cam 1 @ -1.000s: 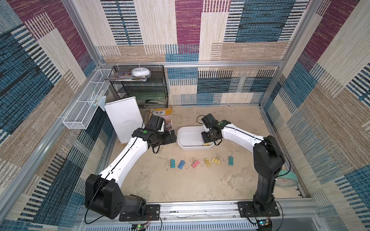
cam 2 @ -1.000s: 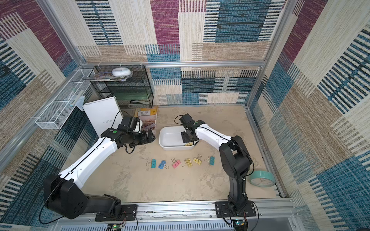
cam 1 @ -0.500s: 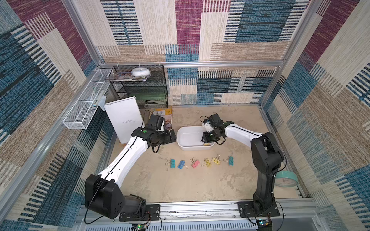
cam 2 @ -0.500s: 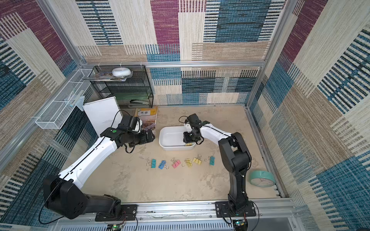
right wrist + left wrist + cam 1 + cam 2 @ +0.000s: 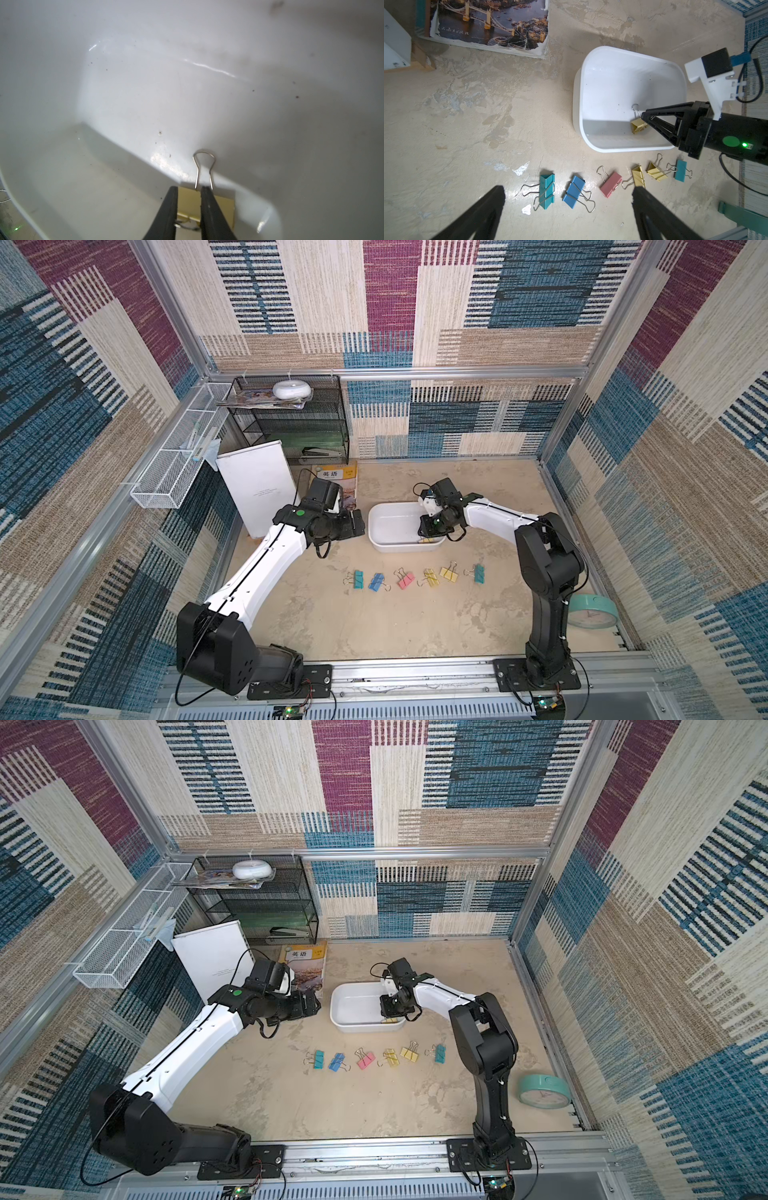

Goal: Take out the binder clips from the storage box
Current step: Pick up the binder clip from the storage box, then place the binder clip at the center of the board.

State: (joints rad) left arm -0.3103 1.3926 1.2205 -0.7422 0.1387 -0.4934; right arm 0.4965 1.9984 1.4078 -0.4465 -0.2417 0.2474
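Inside the storage box [image 5: 578, 99], right gripper [image 5: 189, 190] narrowly straddles yellow binder clip [image 5: 638, 126], grip unclear; handle [image 5: 204, 151] points toward mid-box.

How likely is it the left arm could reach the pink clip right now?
Probably yes: the left gripper hovers open beside the storage box, and the pink clip lies uncovered, though a blue clip and a yellow clip crowd it.

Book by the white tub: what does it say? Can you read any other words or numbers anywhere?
"英语": on the book cover, readable in both top views.
Small line printed on the book's bridge photo, left wrist view: too blurred to read.
Tiny print on the white board: too small to read.
Clock face numbers: too small to read.
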